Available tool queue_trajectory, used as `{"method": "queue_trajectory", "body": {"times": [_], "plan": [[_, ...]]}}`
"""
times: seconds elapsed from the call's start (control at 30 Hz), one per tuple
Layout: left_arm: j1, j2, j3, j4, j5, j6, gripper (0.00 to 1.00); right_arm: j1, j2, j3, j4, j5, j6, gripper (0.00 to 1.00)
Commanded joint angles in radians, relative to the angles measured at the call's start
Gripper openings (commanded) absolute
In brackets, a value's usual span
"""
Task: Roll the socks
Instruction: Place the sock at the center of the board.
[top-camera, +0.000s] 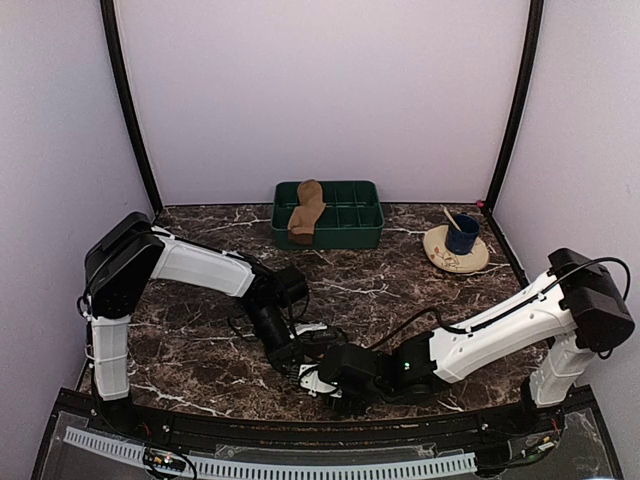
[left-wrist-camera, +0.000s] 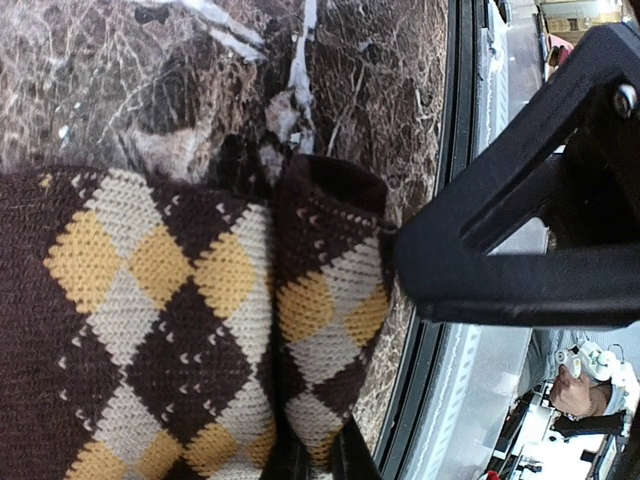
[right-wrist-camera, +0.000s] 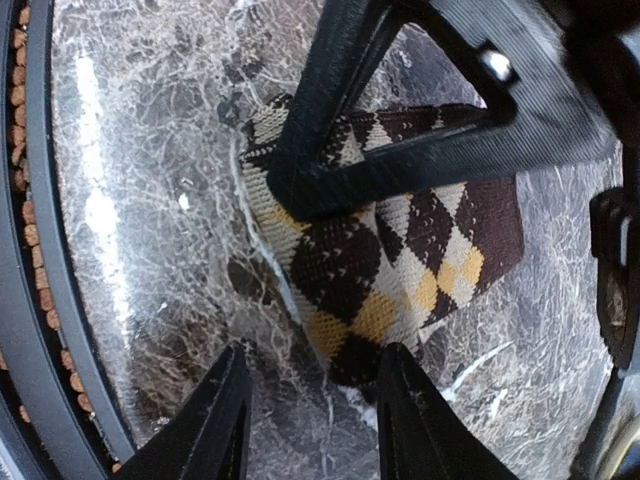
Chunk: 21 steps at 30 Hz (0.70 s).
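progress: early, as judged. one sock part-worked, the other untouched.

- argyle sock (right-wrist-camera: 400, 260): 6 o'clock on the table (top-camera: 400, 290), close to the near edge, under both wrists. Doubled over into a short thick pad, with a raised fold along it in the left wrist view. Not a tight roll yet. Loose corner points to 6 in the right wrist view.
- left gripper (top-camera: 300, 355): closed, nipping the argyle sock at its fold, low in its own view. Its triangular finger frame lies across the sock's 12 o'clock end in the right wrist view.
- right gripper (right-wrist-camera: 315, 360): jaws apart, holding nothing. Sock's loose corner sits in the gap. One finger right at the sock's edge in the left wrist view; contact unclear.
- tan sock (top-camera: 307, 212): 12 o'clock, draped over the left end of the green tray (top-camera: 350, 238), lower end hanging down the front wall. Unrolled, well apart from both grippers.
- plate (top-camera: 445, 262) with blue cup (top-camera: 463, 235): 2 o'clock, away from the work.

remaining, as judged: finish and tighten the argyle roll, fetch the tan sock from the tray, roll that too. Cannot tell whether meant as one paired roll or two.
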Motion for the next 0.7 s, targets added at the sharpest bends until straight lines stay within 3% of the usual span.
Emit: {"method": "queue_trajectory", "body": {"times": [0.0, 0.43, 0.67], "plan": [[0.007, 0.016, 0.02, -0.039, 0.028, 0.011, 0.0, 0.005, 0.038, 0.045, -0.01, 0.043, -0.081, 0.4], [0.014, 0.031, 0.022, -0.044, 0.045, 0.018, 0.0, -0.028, 0.1, 0.051, 0.003, 0.05, -0.159, 0.39], [0.017, 0.037, 0.025, -0.047, 0.044, 0.02, 0.0, -0.061, 0.128, 0.059, -0.018, -0.019, -0.173, 0.29]]}}
